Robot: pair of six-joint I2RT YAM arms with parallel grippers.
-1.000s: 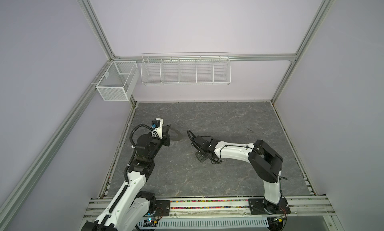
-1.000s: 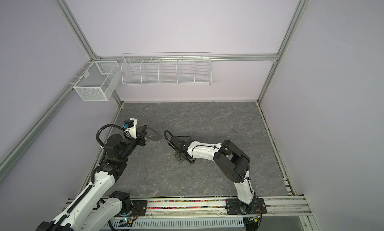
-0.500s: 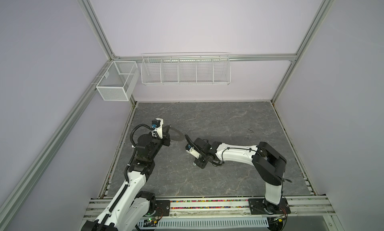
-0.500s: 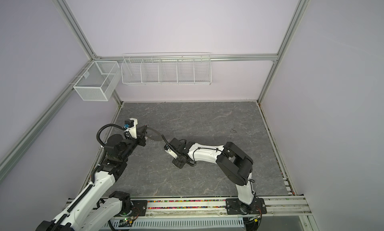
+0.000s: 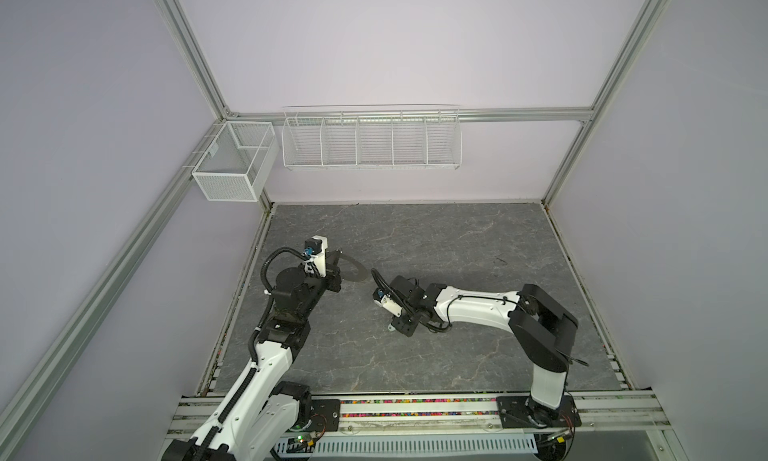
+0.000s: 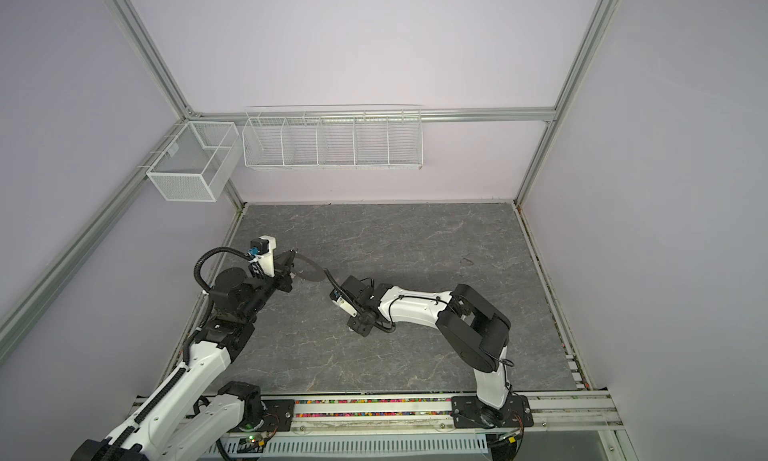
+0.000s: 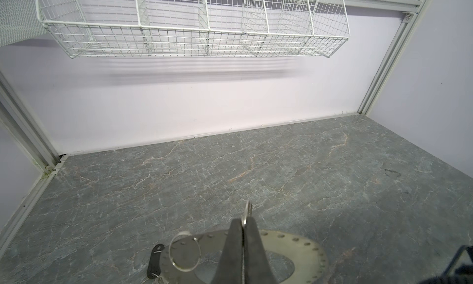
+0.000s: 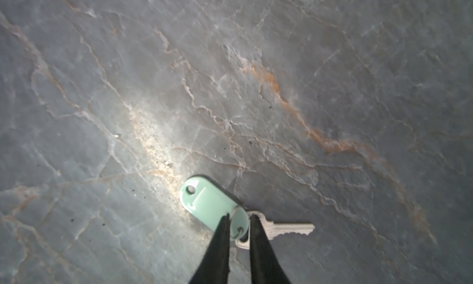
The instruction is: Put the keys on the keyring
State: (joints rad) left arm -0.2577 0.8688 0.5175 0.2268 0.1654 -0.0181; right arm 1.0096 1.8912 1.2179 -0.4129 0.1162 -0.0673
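Two keys (mint key point(image 8: 212, 206), black key point(image 7: 154, 257)), one keyring point(image 7: 304, 247), two baskets point(image 5: 371, 147).

The tabletop point(image 8: 256, 90) is dark grey, stone-patterned, with pale and rust-orange veins. The mint-green key point(image 8: 213, 206) has a silver blade, and the black key point(image 7: 154, 257) is matt. The keyring point(image 7: 307, 247) is dull grey, with its rim dotted with holes. White grid baskets point(image 5: 371, 141) hang at twelve o'clock on lilac walls point(image 5: 395, 43).

The table point(image 5: 415, 238) is dark grey like stone. It has thin pale cracks and some orange lines point(image 8: 271, 80). A silver key point(image 8: 286, 229) lies flat on it, a bit in front of the middle. A light green tag point(image 8: 210, 200) lies beside the key and touches it. A small ring point(image 8: 240, 231) joins them. Far off to the right is a small dark mark point(image 5: 500, 261).
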